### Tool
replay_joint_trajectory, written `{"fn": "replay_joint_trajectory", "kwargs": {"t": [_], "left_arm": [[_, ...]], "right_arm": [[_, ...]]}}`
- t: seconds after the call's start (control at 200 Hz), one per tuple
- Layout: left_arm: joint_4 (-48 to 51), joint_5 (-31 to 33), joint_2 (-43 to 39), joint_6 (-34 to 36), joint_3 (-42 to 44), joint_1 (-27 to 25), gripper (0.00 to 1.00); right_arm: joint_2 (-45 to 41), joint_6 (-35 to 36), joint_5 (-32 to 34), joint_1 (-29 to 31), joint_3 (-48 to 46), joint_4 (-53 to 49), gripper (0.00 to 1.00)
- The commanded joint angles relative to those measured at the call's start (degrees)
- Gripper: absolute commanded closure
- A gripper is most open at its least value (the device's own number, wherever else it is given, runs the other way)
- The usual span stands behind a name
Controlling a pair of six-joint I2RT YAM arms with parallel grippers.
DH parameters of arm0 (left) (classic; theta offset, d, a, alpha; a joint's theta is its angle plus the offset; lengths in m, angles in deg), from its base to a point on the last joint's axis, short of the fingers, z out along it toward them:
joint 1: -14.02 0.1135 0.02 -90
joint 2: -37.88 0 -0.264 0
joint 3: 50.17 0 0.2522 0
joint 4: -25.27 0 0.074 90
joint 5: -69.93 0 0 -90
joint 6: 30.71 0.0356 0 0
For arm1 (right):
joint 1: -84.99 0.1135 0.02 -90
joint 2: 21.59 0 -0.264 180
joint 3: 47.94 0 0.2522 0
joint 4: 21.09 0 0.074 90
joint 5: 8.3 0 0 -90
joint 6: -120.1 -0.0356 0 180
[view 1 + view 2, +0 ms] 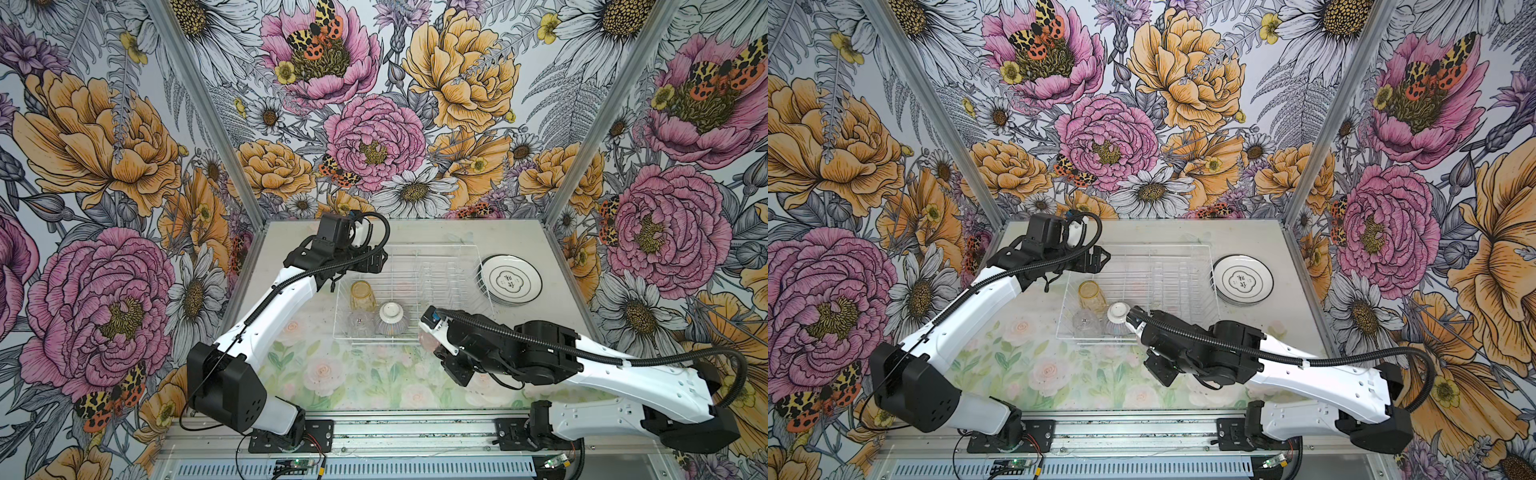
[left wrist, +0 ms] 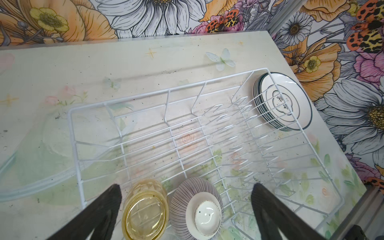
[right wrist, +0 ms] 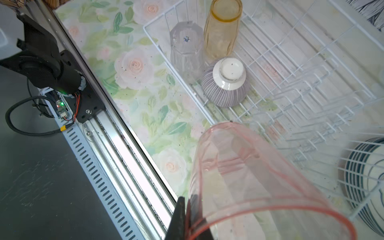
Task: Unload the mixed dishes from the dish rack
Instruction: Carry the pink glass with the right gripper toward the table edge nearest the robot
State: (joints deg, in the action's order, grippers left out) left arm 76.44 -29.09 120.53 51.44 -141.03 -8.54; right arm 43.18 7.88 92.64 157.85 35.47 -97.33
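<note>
Right wrist view: pink tumbler (image 3: 249,176) is gripped by its wall in the closed right pincer (image 3: 191,209), at the dish rack's (image 2: 133,97) near rim. Left pincer (image 2: 186,185) is held wide open above the amber tumbler (image 2: 145,209) and bowl (image 2: 199,207), both inverted inside the rack. Plates (image 1: 513,279) are stacked just outside it; the printed characters are noted as unreadable.

Rack (image 1: 419,270) x1, bowl (image 1: 392,319) x1, tumblers x3 (amber (image 1: 362,294), clear (image 1: 360,325), pink (image 3: 259,176)), plates (image 1: 513,280) approx 5, stacked.
</note>
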Motion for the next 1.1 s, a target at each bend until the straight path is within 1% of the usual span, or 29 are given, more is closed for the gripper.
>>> {"fn": "replay_joint_trajectory", "kwargs": {"t": [0.0, 0.085, 0.175, 0.405, 0.646, 0.941, 1.096], "left_arm": [[2.1, 5.3, -2.5, 2.1, 2.4, 0.0, 0.01], [2.8, 6.4, -3.6, 2.3, 4.1, 0.3, 0.01], [2.8, 5.9, -4.7, 2.3, 5.6, 1.2, 0.01], [2.8, 4.6, -4.7, 2.3, 7.1, 1.8, 0.01], [3.4, 4.3, -3.2, 2.7, 6.4, 2.4, 0.01], [4.1, 2.0, -1.6, 3.5, 4.9, 4.2, 0.01], [4.7, 1.9, -0.8, 3.7, 4.2, 4.5, 0.01]], "right_arm": [[1.4, -7.0, 3.7, 2.1, -4.2, -2.0, 1.0], [2.3, -9.6, 3.8, 2.6, -7.2, -1.9, 1.0], [2.6, -11.0, 4.1, 2.3, -9.8, -1.9, 1.0], [3.7, -11.2, -0.7, 0.6, -13.9, -1.2, 1.0], [7.2, -7.8, -7.2, -3.2, -15.2, -1.2, 1.0], [13.0, -2.9, -10.3, -7.3, -14.2, -0.7, 1.0], [15.8, -0.3, -11.9, -9.3, -13.4, -0.5, 1.0]]}}
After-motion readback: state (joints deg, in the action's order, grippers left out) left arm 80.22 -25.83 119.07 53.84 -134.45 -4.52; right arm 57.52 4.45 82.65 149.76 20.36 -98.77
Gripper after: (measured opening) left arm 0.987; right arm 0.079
